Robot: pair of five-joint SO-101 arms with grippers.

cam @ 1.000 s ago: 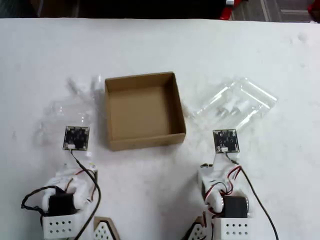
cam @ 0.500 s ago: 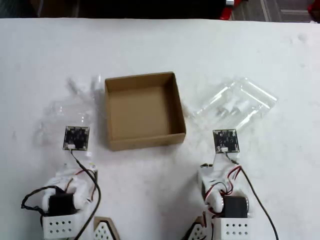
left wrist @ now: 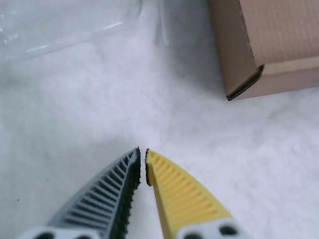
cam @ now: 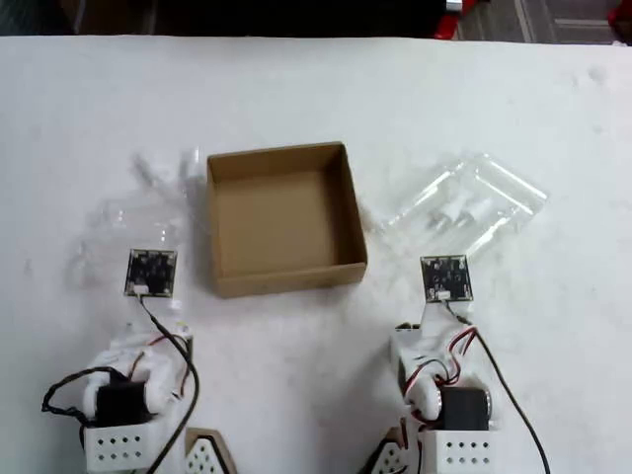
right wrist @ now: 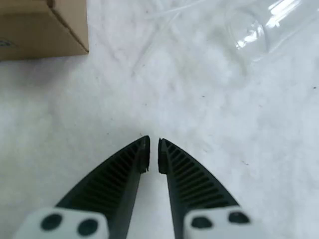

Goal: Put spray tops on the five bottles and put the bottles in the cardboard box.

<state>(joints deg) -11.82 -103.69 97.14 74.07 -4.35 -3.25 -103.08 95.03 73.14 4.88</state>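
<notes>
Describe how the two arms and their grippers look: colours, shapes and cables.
The left gripper has one grey and one yellow finger; the right gripper has two black ones. All are ribbed, pointed, on white bases. The left arm and right arm are white with black motors, black and red wires, and a dark circuit board at each wrist.

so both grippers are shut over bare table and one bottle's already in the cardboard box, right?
No, the cardboard box is empty, as the high view shows. The left gripper and right gripper are indeed shut over bare table.
</notes>
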